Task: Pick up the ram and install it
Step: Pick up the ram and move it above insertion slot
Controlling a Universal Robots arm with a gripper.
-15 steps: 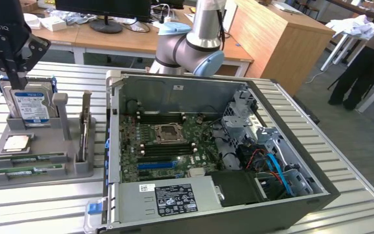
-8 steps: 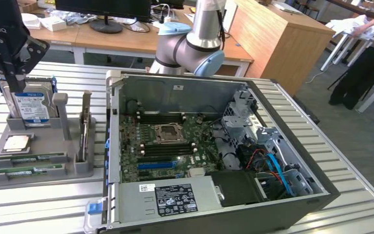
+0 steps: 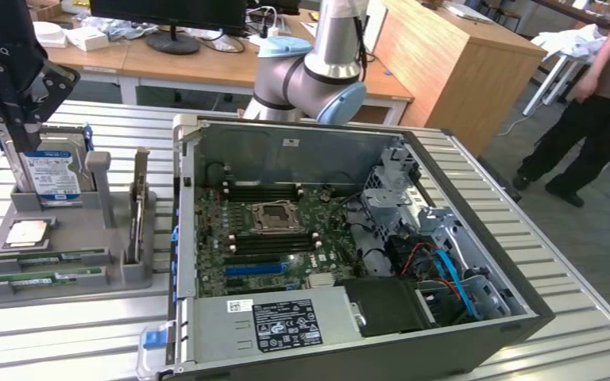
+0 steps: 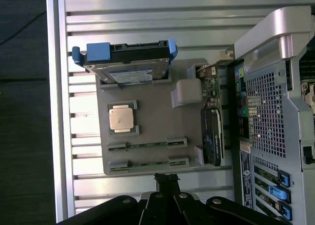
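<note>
Wrist view: the pincer (image 4: 166,178) hangs clenched and empty over the grey tray (image 4: 157,117); the ram (image 4: 147,163) stands on edge in its slot just ahead of the pincer's tips, with a second stick (image 4: 147,145) beyond it; the pick looks not yet begun; a grasp would likely call for parted jaws straddling the thin board's faces.

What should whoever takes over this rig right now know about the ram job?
Claw: shut, empty, hovering above the gray holder, over the hard drive in the exterior view.
Ram: two ram sticks stand on edge in the holder's slots, beside the processor chip.
Computer case: open, motherboard exposed.
Done: nothing lifted.
Left: pick up a stick and install it.
</note>
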